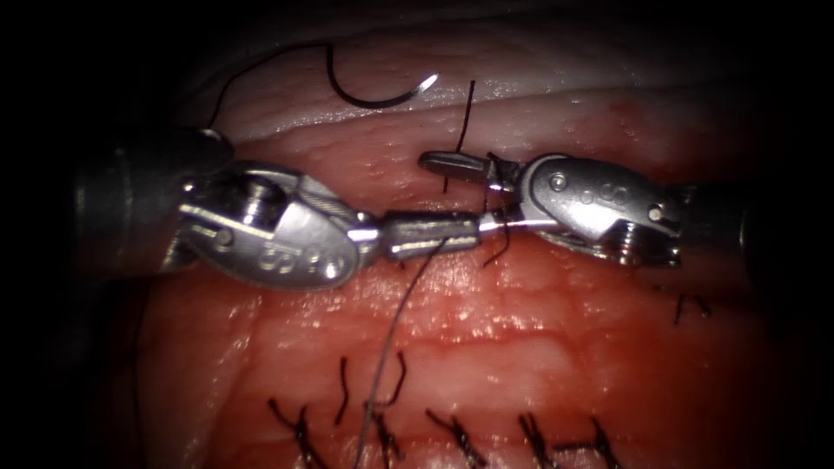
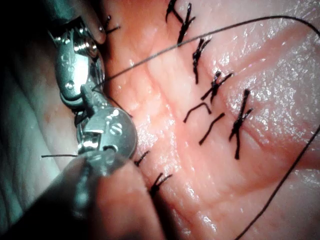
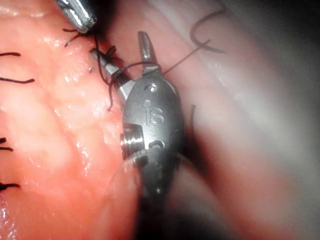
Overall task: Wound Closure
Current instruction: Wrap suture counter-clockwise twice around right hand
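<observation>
The left claw (image 1: 432, 236) lies level across the tissue (image 1: 521, 347) with its jaws pressed together on the thread (image 1: 395, 339), which drops from the jaw tips in a pale strand toward the row of stitches (image 1: 452, 434) at the bottom of the endoscope view; pinching it this way probably holds the strand taut. Tip to tip with it, the right claw (image 1: 469, 195) stands spread, one jaw lifted and the other low beside the left jaws, with thread crossing the gap, so it holds nothing. The curved needle (image 1: 382, 97) rests free on the pale tissue above both tools, not in the tissue and in neither claw, seemingly parked clear of the work. Short cut thread ends (image 1: 691, 306) sit at right.
</observation>
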